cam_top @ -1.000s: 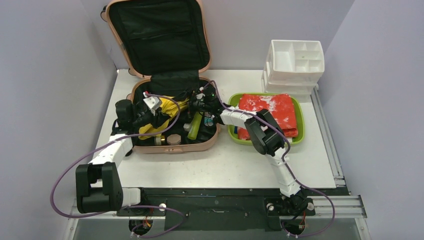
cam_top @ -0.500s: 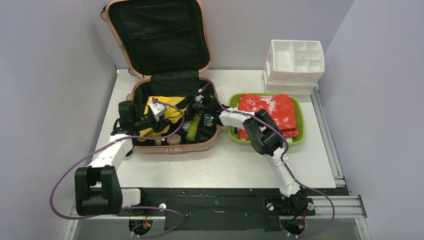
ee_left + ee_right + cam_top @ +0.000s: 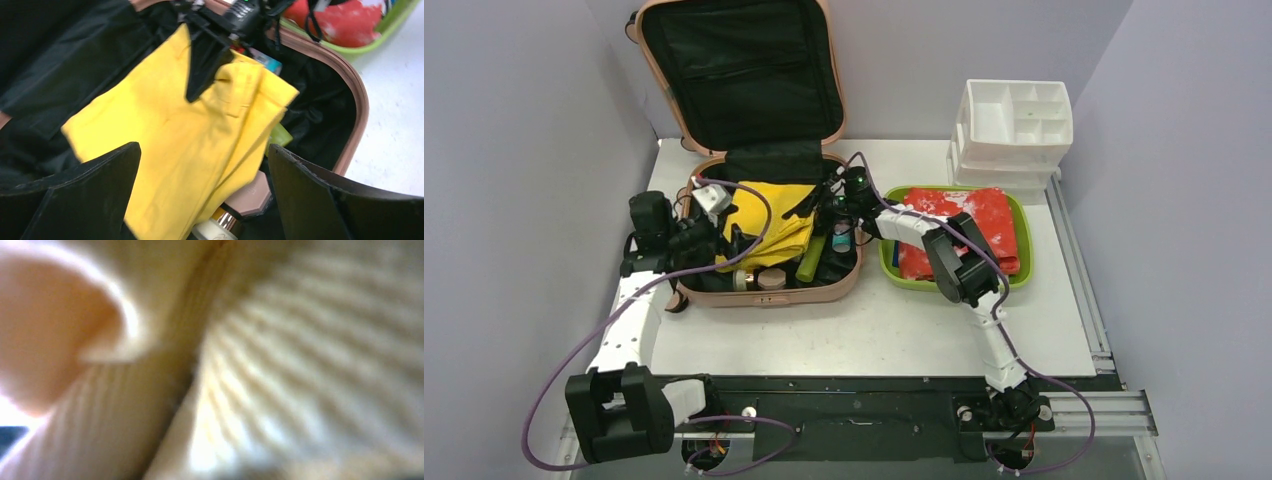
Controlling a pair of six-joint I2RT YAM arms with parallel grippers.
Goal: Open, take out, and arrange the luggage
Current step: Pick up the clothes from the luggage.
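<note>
The luggage lies open at the back left, its black-lined lid standing upright. A yellow cloth is spread across the base. My left gripper hovers over the base's left side, open. In the left wrist view its fingers stand wide apart above the yellow cloth without gripping it. My right gripper is shut on the cloth's far right corner, its black fingers pinching the fabric. The right wrist view is filled with blurred pale yellow fabric.
Under the cloth's near edge lie a green tube, a pink-capped jar and a white bottle with a copper collar. A lime-green tray holding a red cloth sits right of the suitcase. A white organizer stands at the back right.
My left gripper let go of the yellow cloth and drew back to the left. My right gripper shut on the cloth and pulled its corner toward the back right, spreading it flat.
</note>
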